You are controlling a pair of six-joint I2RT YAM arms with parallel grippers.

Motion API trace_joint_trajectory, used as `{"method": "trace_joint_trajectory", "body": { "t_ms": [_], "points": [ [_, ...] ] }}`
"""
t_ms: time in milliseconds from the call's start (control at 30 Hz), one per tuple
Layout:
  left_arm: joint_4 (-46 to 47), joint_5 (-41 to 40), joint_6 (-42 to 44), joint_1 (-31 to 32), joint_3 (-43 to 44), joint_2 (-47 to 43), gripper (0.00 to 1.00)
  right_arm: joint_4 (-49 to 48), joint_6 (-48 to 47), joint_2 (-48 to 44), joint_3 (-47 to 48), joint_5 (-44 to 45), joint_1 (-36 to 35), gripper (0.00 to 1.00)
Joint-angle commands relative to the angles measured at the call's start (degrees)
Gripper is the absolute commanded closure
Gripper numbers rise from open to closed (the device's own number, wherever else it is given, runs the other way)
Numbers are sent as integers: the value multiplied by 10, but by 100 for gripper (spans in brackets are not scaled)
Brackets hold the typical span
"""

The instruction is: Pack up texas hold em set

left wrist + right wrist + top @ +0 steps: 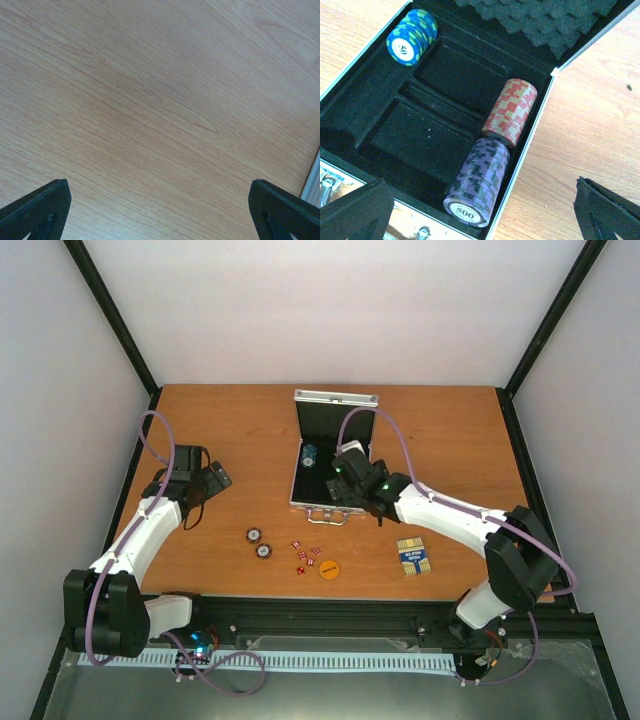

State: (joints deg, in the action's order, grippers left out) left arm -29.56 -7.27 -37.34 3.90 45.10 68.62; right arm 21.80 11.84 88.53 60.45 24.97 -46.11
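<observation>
The right jaws are standing wide apart and gripping nothing, hanging just above the front right corner of the case (415, 135). The case is lying open near the middle of the counter (450, 430) with its lid (335, 420) upright. Right beneath the jaws, 3 stacks are lying on their sides in the black lining. The purple stack (477, 187) and red stack (512, 110) are sitting end to end in the right trough, and the blue stack (412, 37) is in the far left corner.

The left jaws are also spread and empty, hovering over bare wood at the left, well apart from everything.

In front of the case, 2 loose chips (259, 543), the dice (305, 555), the disc (329, 568) and the deck (413, 556) are waiting on the counter.

To my eye the nearest risk is the purple stack. If the jaws are dipping or swinging as they pull away, a fingertip could clip it and fan the chips out over the low front edge.

The right arm (440, 510) and its cable are crossing close to the lid, so a careless sweep could knock it shut or shove the light case.

Further out, the flat chips and tiny dice are likely to skid or slip from a pinch.
</observation>
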Motion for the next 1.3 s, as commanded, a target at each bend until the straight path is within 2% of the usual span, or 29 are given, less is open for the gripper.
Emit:
{"method": "trace_joint_trajectory", "body": {
  "t_ms": [0,233,500,633,1267],
  "points": [
    [9,2,-2,-3,-1,-2,0,57,20,9,9,-71,37,0],
    [6,1,0,-3,-1,-4,0,78,19,5,-9,-203,108,0],
    [8,5,-2,-3,2,6,0,77,4,-1,-32,-262,127,0],
    [8,2,-1,-3,1,6,0,66,9,1,-47,-262,130,0],
    [7,0,1,-3,-3,7,0,-5,47,61,-56,-151,148,0]
  ]
}}
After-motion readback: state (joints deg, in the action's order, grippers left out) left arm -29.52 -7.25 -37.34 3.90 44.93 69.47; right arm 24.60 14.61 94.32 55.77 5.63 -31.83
